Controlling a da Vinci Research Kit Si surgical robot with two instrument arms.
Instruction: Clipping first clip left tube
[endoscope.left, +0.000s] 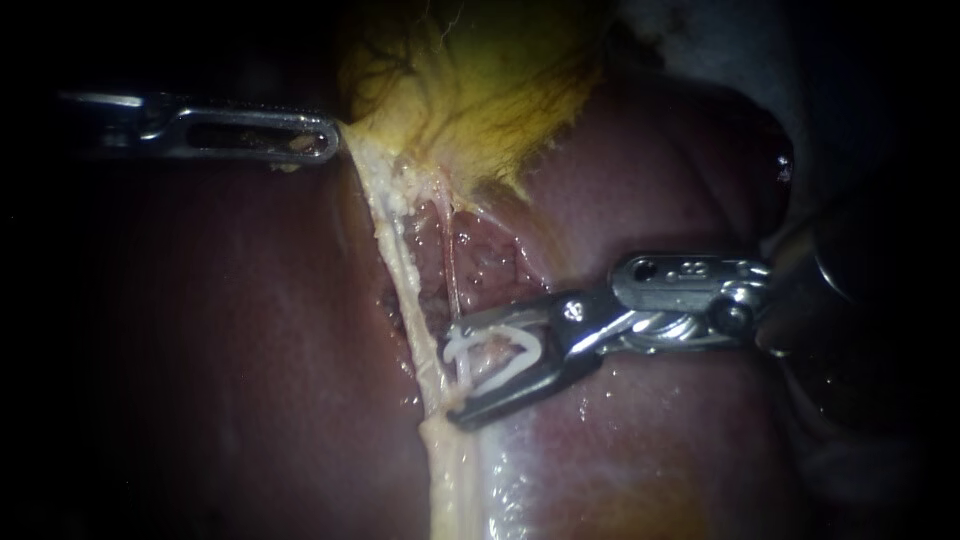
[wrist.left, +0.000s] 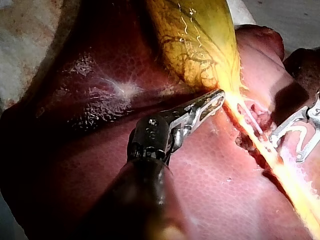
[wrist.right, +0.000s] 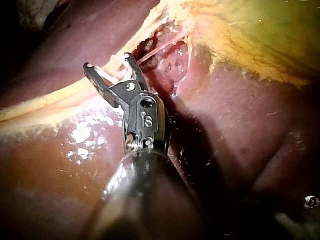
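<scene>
The yellow gallbladder (endoscope.left: 470, 90) lies on the dark red liver (endoscope.left: 230, 330). My left instrument (endoscope.left: 332, 137) is shut on the tissue at the gallbladder's lower edge and holds it taut, as the left wrist view (wrist.left: 219, 98) also shows. A pale band of tissue (endoscope.left: 400, 250) runs down from there. Beside it a thin tube (endoscope.left: 452, 270) crosses the raw bed. My right instrument (endoscope.left: 455, 375) holds a white clip (endoscope.left: 510, 355), jaws wide apart. The clip's mouth is at, but not yet around, the thin tube where it meets the band, which the right wrist view (wrist.right: 109, 61) confirms.
A raw, reddish dissected patch (endoscope.left: 490, 260) lies between the band and the liver. Wet, glistening liver surface (endoscope.left: 620, 470) sits under my right instrument's shaft. In the left wrist view my right instrument (wrist.left: 286, 148) stands just across the band from my left one.
</scene>
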